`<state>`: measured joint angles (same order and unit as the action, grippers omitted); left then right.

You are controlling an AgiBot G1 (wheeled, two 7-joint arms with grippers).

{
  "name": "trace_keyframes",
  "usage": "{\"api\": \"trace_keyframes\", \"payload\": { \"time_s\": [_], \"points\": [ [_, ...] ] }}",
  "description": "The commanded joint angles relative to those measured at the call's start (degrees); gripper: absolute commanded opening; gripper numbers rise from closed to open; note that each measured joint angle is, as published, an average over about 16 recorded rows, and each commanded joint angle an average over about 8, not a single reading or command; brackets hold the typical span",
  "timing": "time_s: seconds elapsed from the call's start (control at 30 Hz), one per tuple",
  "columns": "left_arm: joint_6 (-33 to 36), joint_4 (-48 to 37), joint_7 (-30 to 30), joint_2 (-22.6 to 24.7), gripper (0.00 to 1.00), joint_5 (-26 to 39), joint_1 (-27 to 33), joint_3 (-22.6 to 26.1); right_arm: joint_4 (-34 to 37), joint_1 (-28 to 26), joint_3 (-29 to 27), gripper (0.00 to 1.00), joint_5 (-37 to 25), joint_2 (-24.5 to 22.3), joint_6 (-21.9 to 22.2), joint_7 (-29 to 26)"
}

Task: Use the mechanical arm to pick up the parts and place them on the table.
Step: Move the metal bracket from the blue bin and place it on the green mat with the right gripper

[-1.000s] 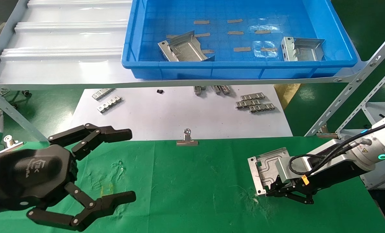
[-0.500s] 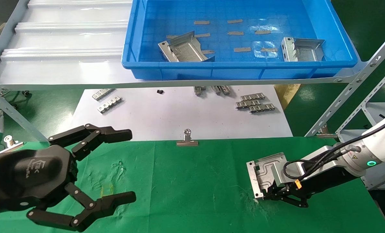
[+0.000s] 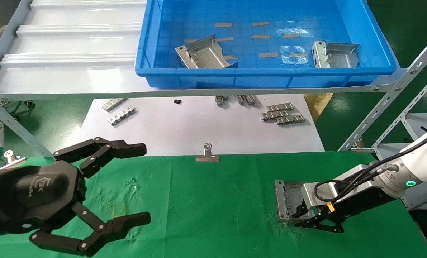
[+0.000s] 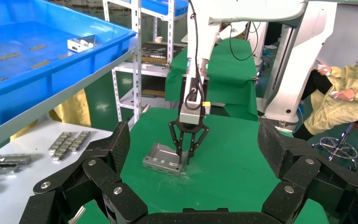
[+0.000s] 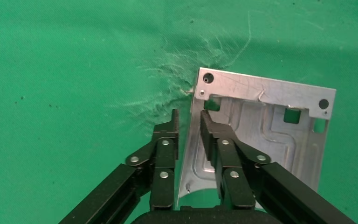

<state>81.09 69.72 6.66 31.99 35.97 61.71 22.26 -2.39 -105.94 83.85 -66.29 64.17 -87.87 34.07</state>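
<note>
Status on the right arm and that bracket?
Right tool releasing bracket edge, low on green cloth. Left tool open, idle. Two brackets in blue bin.

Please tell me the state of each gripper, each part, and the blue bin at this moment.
right gripper: low over the green table, fingers astride one bent-up edge of a part
part in right gripper: lying flat on the table
left gripper: open, holding nothing, idle above the table
blue bin: on the shelf, holding two parts
left part in bin: tilted
right part in bin: untouched
</note>
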Motion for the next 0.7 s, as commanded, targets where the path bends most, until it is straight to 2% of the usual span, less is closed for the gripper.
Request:
{"api": "trace_keyframes", "payload": {
  "time_s": [0.03, 0.23, 0.5, 0.7],
  "points": [
    [0.0, 0.0, 0.0, 0.0, 1.00, 0.0, 0.0, 0.0, 0.3, -0.2, 0.2, 1.00, -0.3, 0.2, 0.1, 0.4],
    [0.0, 0.0, 0.0, 0.0, 1.00, 0.0, 0.0, 0.0, 0.4, -2.1, -1.8, 1.00, 2.7, -0.6, -2.1, 0.0],
    [0.0, 0.0, 0.0, 0.0, 1.00, 0.0, 0.0, 0.0, 0.0, -2.2, -6.7, 1.00, 10.1, -2.7, -3.3, -4.2],
    [0.0, 0.0, 0.0, 0.0, 1.00, 0.0, 0.0, 0.0, 0.1, -2.0, -7.4, 1.00, 11.2, -3.1, -3.3, -4.5]
  ]
}}
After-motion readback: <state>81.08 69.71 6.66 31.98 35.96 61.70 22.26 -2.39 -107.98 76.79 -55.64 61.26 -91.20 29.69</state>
